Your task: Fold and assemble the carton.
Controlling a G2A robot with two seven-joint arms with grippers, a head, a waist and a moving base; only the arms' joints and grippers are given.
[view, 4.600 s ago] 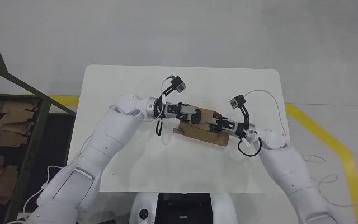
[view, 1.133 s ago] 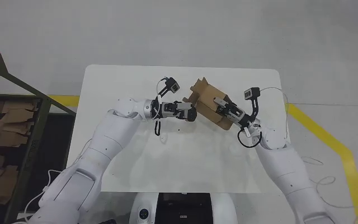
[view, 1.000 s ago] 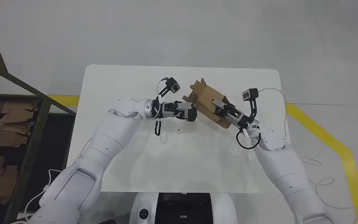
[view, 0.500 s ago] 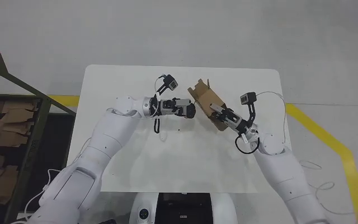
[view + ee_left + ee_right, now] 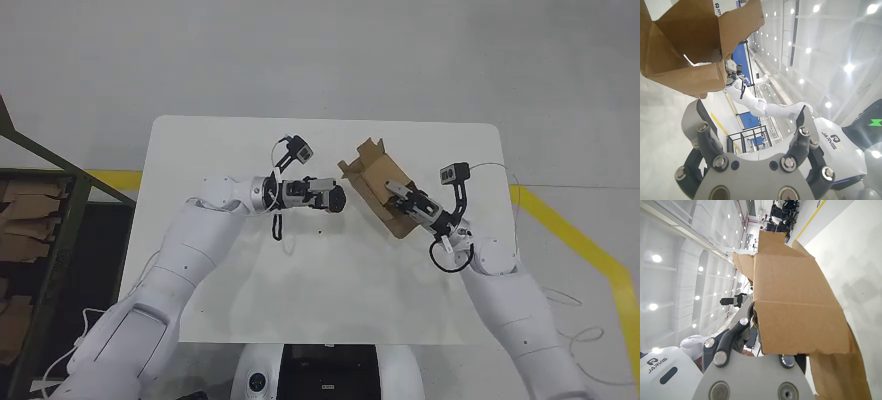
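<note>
The brown carton is partly opened up, with loose flaps at its far end, and is held tilted above the white table right of centre. My right gripper is shut on the carton's near wall. In the right wrist view the carton covers one finger, and the gripper pinches its edge. My left gripper stands open just left of the carton, apart from it. In the left wrist view the open gripper holds nothing, and the carton's hollow inside faces it.
A dark rack with flat cardboard pieces stands off the table's left side. A yellow line runs on the floor to the right. The near half of the table is bare.
The right gripper already held the carton above the table, between both grippers; now the right gripper still holds it lifted and opened up. The left gripper has stayed open and drawn back a little to the left.
</note>
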